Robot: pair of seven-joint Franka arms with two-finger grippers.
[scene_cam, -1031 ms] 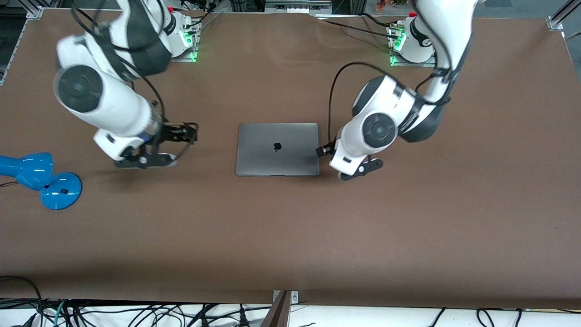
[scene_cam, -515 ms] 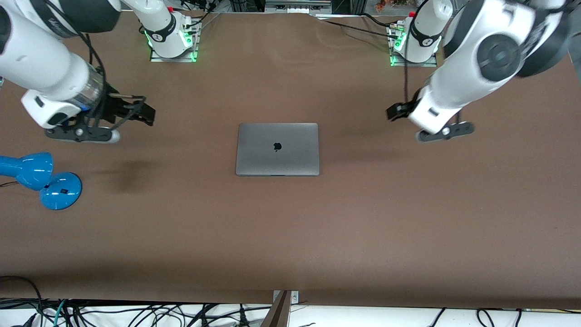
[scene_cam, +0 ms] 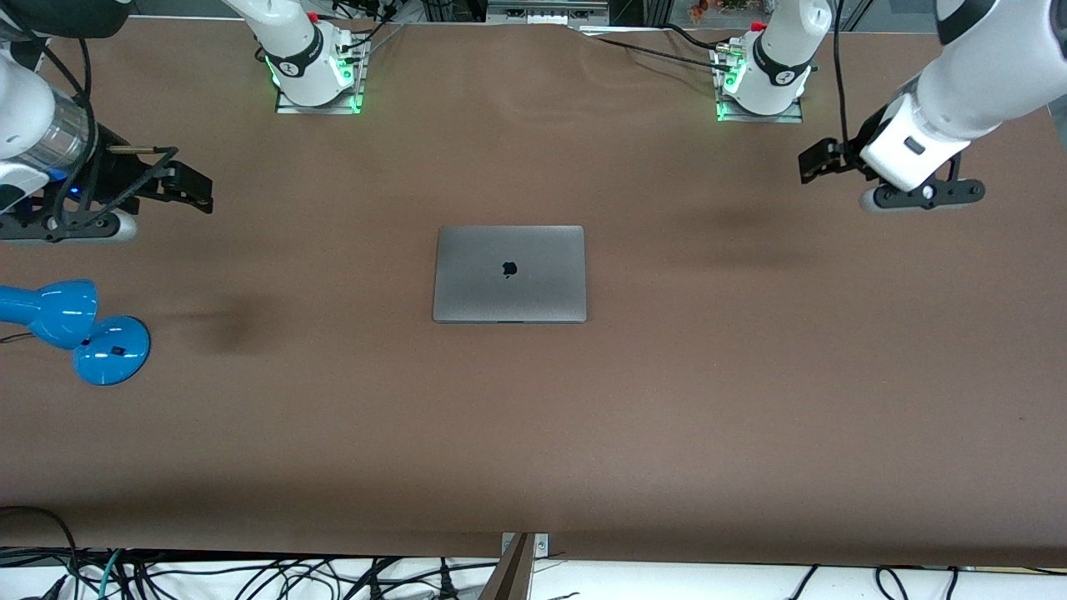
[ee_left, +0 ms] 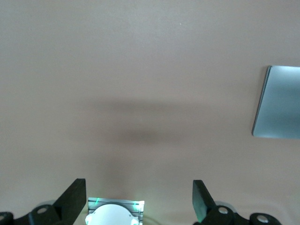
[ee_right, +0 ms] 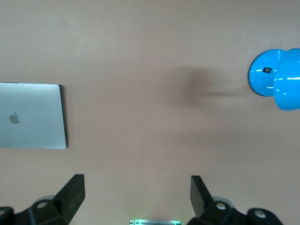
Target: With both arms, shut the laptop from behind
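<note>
The wide brown table [scene_cam: 533, 433] fills the scene and carries only two loose things.

The two glossy white jointed robot arms come next in size. The right arm [scene_cam: 33, 108] is raised over the right arm's end of the table, and its black two-finger gripper [scene_cam: 187, 185] hangs above bare table, with the fingers [ee_right: 72, 193] spread wide and nothing between them. The left arm [scene_cam: 959, 83] is raised over the left arm's end of the table. Its black gripper [scene_cam: 817, 160] is likewise over bare brown surface, with its fingers [ee_left: 75, 197] wide apart and empty. Neither gripper touches anything.

The thin space-grey metal laptop [scene_cam: 509, 273] lies flat in the middle of the table, between the two arms and well apart from both grippers. Its lid is fully down, the dark apple logo [scene_cam: 508, 268] facing up. It sits nearer to the front camera than the two arm bases [scene_cam: 315, 67].

The glossy blue desk lamp [scene_cam: 71, 329] rests on its round base at the right arm's end of the table, a little nearer to the front camera than the laptop and well apart from it. Its rounded head lies beside the base, close to the table's edge.

No container stands anywhere on the table.
</note>
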